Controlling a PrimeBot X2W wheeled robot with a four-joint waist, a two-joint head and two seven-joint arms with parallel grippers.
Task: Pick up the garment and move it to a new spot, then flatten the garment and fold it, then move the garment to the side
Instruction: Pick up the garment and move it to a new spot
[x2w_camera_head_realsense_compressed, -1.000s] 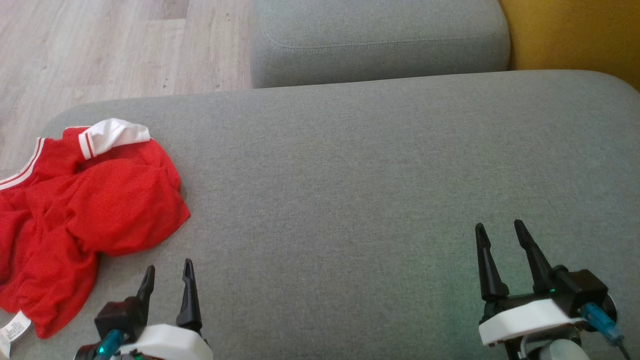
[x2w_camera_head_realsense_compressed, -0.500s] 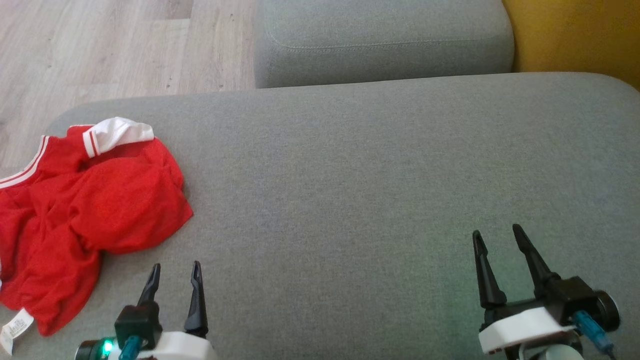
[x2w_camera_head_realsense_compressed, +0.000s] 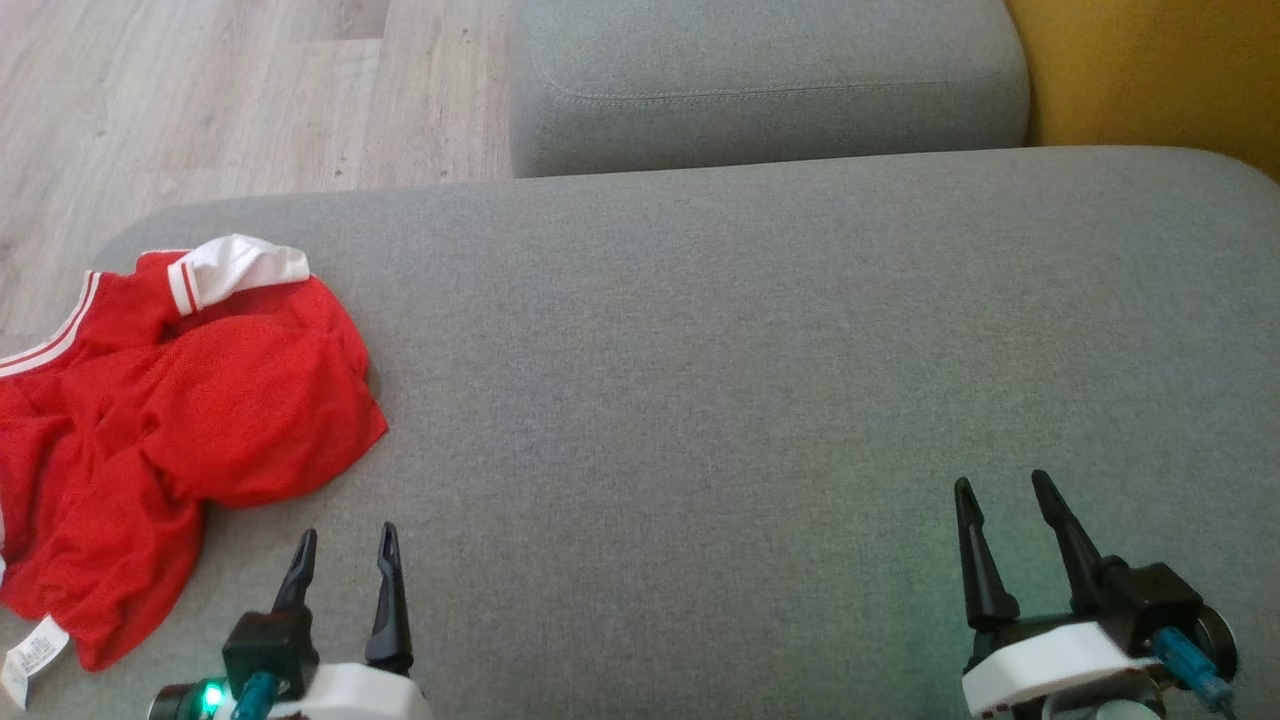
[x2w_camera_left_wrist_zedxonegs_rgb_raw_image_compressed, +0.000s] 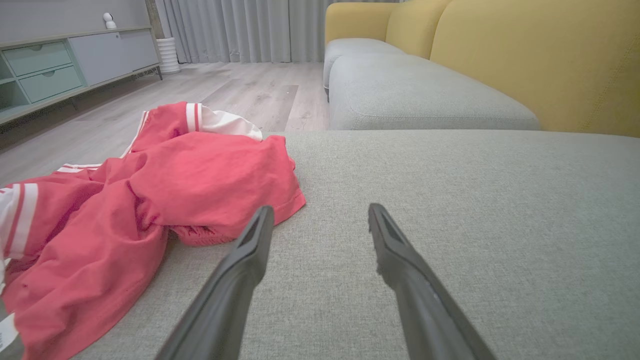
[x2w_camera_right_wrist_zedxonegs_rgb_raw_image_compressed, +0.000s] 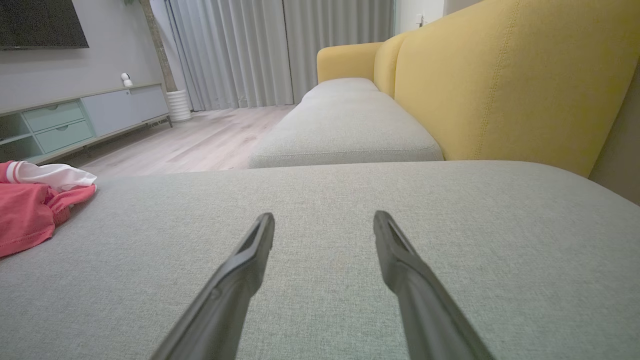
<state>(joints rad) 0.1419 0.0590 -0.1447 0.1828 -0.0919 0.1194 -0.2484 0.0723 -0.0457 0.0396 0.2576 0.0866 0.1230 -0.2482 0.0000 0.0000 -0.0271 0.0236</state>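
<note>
crumpled red mesh garment with white trim (x2w_camera_head_realsense_compressed: 190, 420) | just left-ahead of left jaws, spread | right jaws spread, well apart

Grey cushion (x2w_camera_head_realsense_compressed: 700, 350) viewed from above by head cam, skimmed low and close by both wrist cams; red garment (x2w_camera_head_realsense_compressed: 180, 400) at its left edge shared by all.

Red garment (x2w_camera_head_realsense_compressed: 190, 420), white-striped trim
</note>
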